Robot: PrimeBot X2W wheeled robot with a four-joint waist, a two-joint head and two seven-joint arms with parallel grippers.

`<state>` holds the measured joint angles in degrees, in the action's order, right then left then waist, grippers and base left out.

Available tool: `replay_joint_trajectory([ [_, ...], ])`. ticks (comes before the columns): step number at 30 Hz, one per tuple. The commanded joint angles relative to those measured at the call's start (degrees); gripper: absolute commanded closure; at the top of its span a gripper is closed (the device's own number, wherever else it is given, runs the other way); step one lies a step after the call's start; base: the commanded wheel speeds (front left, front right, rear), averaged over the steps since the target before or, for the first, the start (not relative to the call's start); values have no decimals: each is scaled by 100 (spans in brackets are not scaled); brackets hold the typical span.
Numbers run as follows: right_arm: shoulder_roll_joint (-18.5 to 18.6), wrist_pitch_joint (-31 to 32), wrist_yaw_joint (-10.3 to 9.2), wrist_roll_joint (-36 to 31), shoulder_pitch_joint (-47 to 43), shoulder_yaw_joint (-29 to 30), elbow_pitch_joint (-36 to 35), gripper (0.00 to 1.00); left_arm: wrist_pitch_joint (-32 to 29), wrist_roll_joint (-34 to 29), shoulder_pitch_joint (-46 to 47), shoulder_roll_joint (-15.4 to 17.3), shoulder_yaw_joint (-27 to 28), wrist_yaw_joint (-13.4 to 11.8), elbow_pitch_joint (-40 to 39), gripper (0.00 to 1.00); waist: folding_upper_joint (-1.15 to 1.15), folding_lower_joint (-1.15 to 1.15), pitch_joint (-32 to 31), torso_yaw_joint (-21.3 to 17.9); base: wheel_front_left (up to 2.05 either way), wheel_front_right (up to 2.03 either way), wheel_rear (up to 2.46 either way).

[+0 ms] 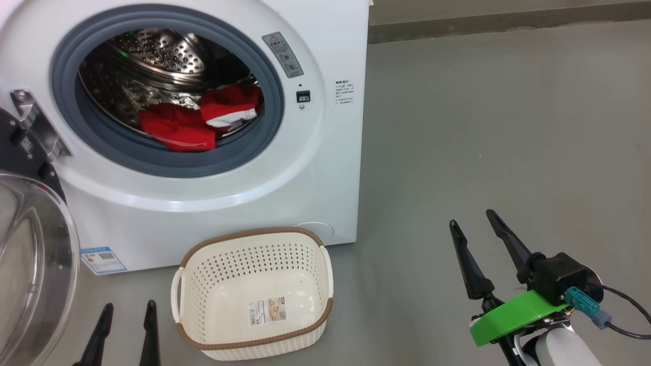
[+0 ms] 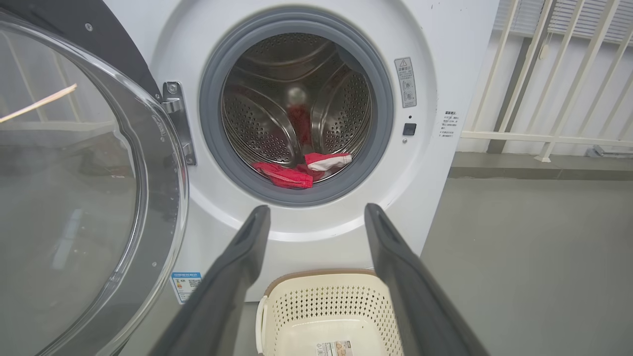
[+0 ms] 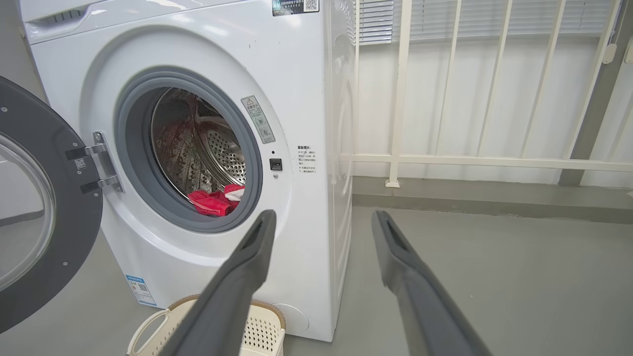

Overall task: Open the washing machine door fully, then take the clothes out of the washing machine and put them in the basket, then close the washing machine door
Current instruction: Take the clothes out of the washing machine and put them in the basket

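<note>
- Lying low at the front of the steel drum (image 1: 157, 56), just behind the grey gasket (image 1: 274, 127): the clothes (image 1: 201, 122), two red bundles with white trim, touching one another.
- Handling, as judged: soft, light and limp. They will likely sag and drape when lifted, and a trailing end may drag on the gasket lip. Nothing about them looks fragile.
- Hold, as judged: a raised fold on the nearer bundle, pinched deep so that the cloth does not slide off the smooth fingers.
- Washing machine door (image 1: 35, 264): stands open at the left of the washing machine (image 1: 325, 168), hanging from its hinge (image 1: 35, 124). It appears fully open. The rim is rigid and glossy, and the glass bowl should be spared knocks.
- Basket (image 1: 254, 236): on the floor just in front of the machine, below the opening. It is empty, with a paper label on its bottom. It looks light and liable to skid if bumped.
- Left gripper (image 1: 129, 304): fingers spread, holding nothing, at the near left between door and basket.
- Right gripper (image 1: 472, 217): fingers spread, holding nothing, at the near right, well apart from the machine.
- Edges: the gasket ring narrows the way in, and the hinge bracket juts at the left of the opening. The door's rim lies close on the left gripper's left.
- Open room: bare grey floor (image 1: 483, 127) spreads wide to the right. The drop from opening to basket looks unobstructed.
</note>
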<state>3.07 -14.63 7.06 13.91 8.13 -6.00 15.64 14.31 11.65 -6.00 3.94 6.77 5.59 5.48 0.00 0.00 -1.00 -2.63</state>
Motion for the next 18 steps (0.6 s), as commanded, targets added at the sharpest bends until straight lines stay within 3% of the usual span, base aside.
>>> replay_joint_trajectory([
  [1, -18, -37, 43, -35, 41, -108, -138, 0, 69, -50, 147, 20, 225, 39, -110, 0, 0, 0, -8, -1, 0, 0, 0],
  [11, -18, -37, 43, -21, 14, -121, -111, 0, 69, -247, 146, -41, 371, 61, -24, 0, 0, 0, -54, -15, 7, -7, 0],
  [18, -19, -37, 43, 6, 6, -136, -76, 0, 69, -314, 163, -68, 436, 23, 20, 0, 0, 0, -87, -15, 79, -105, 26],
])
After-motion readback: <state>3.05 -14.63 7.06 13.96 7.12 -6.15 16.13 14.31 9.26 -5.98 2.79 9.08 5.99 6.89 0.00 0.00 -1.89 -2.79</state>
